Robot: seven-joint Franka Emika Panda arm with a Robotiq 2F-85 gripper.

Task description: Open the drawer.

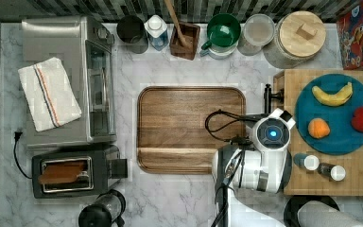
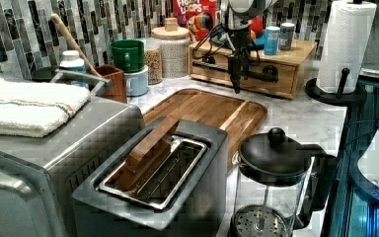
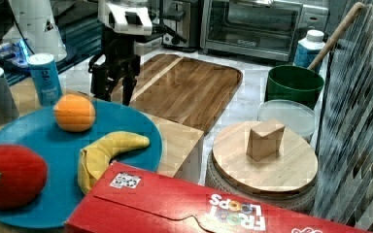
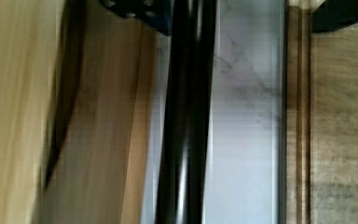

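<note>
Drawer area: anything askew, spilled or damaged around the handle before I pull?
Nothing stands out. The drawer sits square in its wooden box, its black bar handle looks straight, and the gripper hangs at it. No spills on the marble nearby.

Drawer [image 2: 281, 79]: light wood, matt; bar handle [image 4: 186, 140] black, glossy. Tray [image 1: 189, 127]: darker wood, smooth, visible grain. Counter [image 1: 170, 198]: pale veined marble look, smooth. Toaster oven [image 1: 61, 38]: brushed metal. Towel [image 1: 49, 92]: white woven cloth.

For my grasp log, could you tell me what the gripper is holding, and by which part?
Nothing: the gripper hangs at the drawer's black bar handle, but no grip shows.
</note>
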